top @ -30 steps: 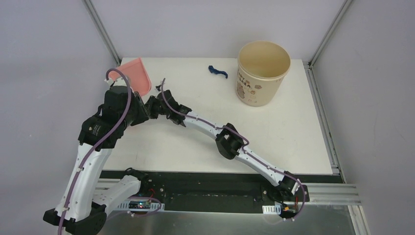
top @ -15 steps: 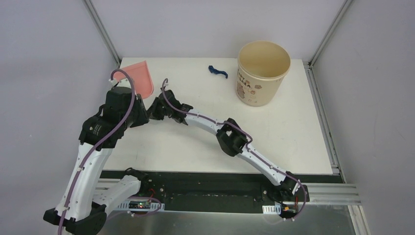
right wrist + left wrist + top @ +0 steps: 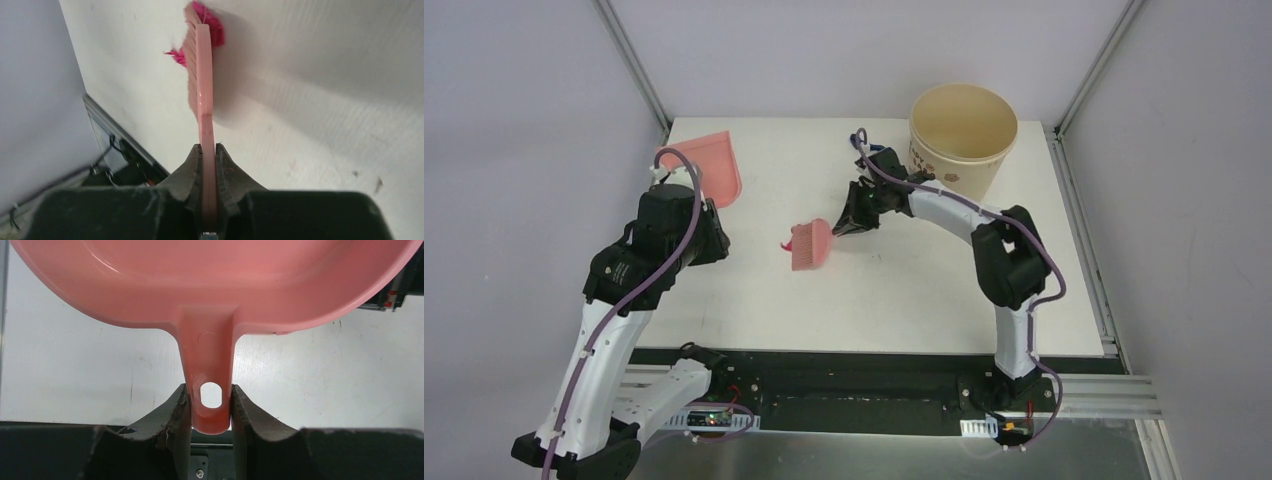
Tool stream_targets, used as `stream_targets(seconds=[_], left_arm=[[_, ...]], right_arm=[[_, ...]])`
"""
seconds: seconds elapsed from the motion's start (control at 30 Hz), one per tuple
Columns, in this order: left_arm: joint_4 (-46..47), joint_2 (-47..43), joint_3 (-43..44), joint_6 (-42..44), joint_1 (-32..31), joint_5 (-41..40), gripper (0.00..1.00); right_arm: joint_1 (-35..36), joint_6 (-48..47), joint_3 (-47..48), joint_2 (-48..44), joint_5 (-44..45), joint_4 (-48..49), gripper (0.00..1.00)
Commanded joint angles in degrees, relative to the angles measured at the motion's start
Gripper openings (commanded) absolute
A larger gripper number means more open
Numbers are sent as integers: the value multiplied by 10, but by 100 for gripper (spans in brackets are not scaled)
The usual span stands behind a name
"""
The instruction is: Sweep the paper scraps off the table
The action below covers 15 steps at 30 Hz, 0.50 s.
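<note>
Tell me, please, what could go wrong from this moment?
1. The magenta scrap sits at the edge of the brush, far from the dustpan; it may slip past the bristles on the way.
2. The right arm passes close to the bucket and might knock it.

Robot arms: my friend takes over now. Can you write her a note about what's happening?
The left gripper is shut on the dustpan handle, at the table's far left.
The right gripper is shut on the brush, its head left of the middle.
One magenta scrap lies by the bristles.
No scraps show in the dustpan yet.
The bucket stands far right.
Left to do: sweep scraps into the dustpan.
</note>
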Motion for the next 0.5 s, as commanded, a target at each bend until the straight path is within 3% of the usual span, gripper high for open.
stream_targets(seconds=[0.0,0.1,0.17,0.3,0.47], left_arm=[[9,-13,-12,-4,-7,55,0],[-6,-10,-17,-4,-7,71,0],[-15,-11,-28,-4,-7,78,0],[-28,-17,-45,-4,-7,106,0],[-34,-24,-70,-9,-7,151,0]], right_arm=[[-9,-232,49,-71,-106,-240,0],[-14,-348,176,-78,-54,-387,0],[-17,-412,220,-97,14,-410,0],[-20,-539,192,-145,152,-358,0],[-28,-676,207,-130,302,-247,0]])
